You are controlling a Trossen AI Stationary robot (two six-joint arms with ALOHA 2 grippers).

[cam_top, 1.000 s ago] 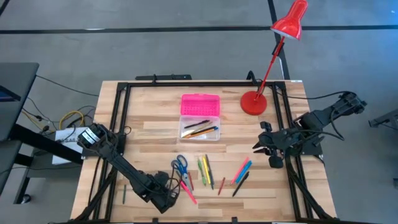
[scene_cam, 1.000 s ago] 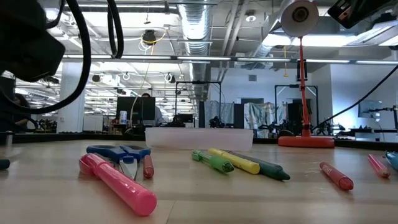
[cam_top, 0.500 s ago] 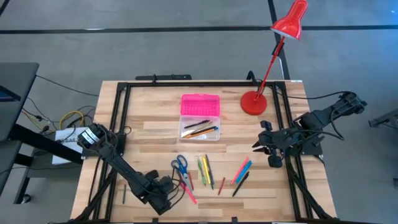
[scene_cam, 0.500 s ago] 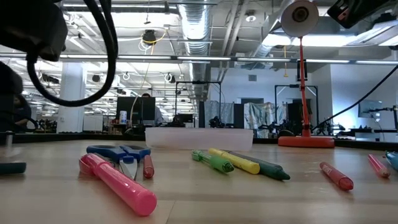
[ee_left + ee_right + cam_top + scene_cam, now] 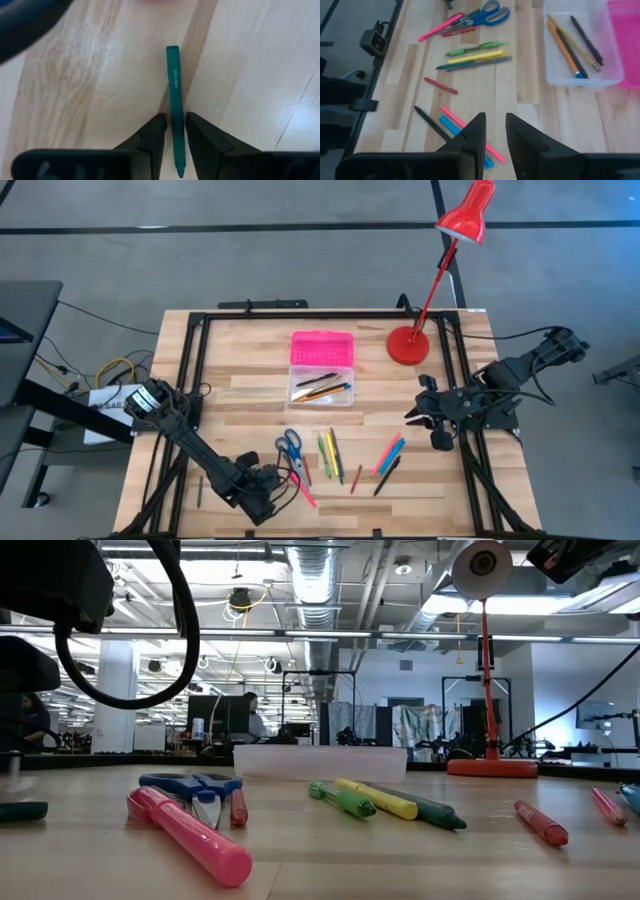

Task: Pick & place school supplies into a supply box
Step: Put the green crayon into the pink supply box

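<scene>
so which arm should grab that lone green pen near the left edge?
Left. Its end effector already straddles the green pen, fingers apart on either side. The right end effector hangs over the table's far right side.

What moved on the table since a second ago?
The left arm and the dark green pen: the left claw shifted slightly toward the front left corner and now sits over the dark green pen, fingers either side, not yet lifting it. The right claw, supply box and scissors stayed put.
</scene>
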